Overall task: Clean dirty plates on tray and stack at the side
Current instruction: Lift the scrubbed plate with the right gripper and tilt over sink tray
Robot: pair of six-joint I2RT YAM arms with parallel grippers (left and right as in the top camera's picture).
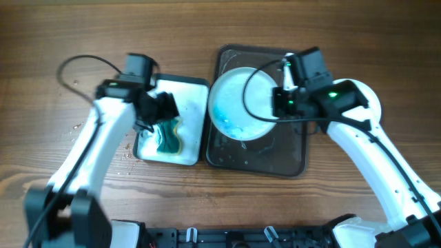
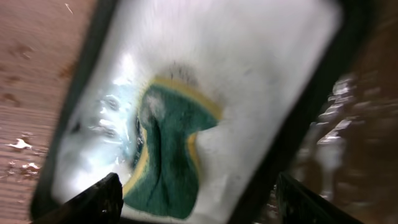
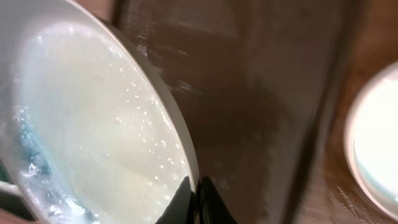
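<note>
Overhead looks straight down; wrist views hover close over tub (image 2: 261, 74), tray (image 3: 261, 112)

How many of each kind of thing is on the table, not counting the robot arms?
Plates: 2 (the second is partly behind the right arm in the overhead view)
Tray: 1
Tub: 1
Sponge: 1
Total: 5

Two plates (image 3: 93, 112), one tray (image 1: 279, 153), one tub (image 1: 187, 91), one sponge (image 1: 168, 138).

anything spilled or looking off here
Yes: water drops are splashed on the bare table left of the tub, and the tray is wet too. The sponge lies bent in the tub. The plate in the right gripper has blue smears.
</note>
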